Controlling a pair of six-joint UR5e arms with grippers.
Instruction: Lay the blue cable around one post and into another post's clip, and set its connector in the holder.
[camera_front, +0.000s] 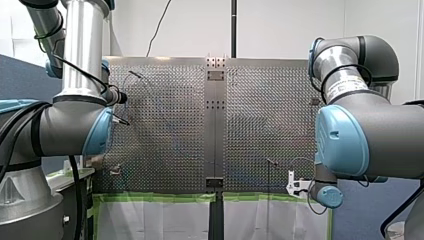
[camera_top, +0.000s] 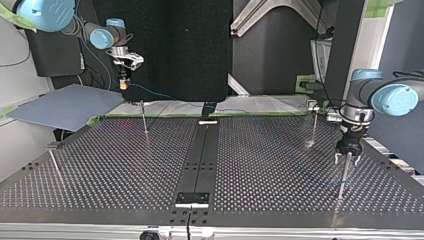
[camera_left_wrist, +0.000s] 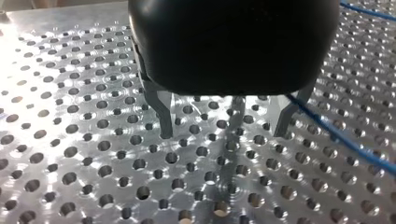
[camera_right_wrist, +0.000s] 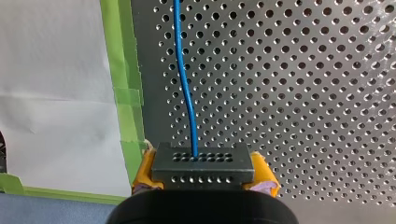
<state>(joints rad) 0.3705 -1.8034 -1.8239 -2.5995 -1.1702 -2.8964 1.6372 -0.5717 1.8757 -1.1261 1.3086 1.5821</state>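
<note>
Well, nearest to me in the top view, a thin post (camera_top: 342, 180) stands up from the perforated worktop (camera_top: 75, 200). The left hand (camera_top: 348, 159) hangs just behind it. That hand is released: its metal fingers are spread apart and grip nothing, and the left wrist view shows only the holed plate and the blue cable below them. The blue cable (camera_left_wrist: 341, 137) lies on the plate and runs close past one of those fingers, outside the gap between them.

Further back, toward the far edge, two more slim posts rise, one (camera_top: 144, 120) at the view's left and one (camera_top: 314, 125) at its right. I cannot make out a clip on either from here.

Farthest off, the right hand (camera_top: 122, 80) is raised above the far edge. The right wrist view shows its yellow pads clenched on the black connector (camera_right_wrist: 203, 163), one pad on each side. The cable leaves the connector's face and trails out over the worktop.

By my reckoning the job is partly done. The connector is in the air, not in any holder. The cable runs around the nearest post, but I see none seated in a clip. So the wrap is made, but the clip and the placing of the connector seem left to do. Which fixture is the holder I cannot tell.
</note>
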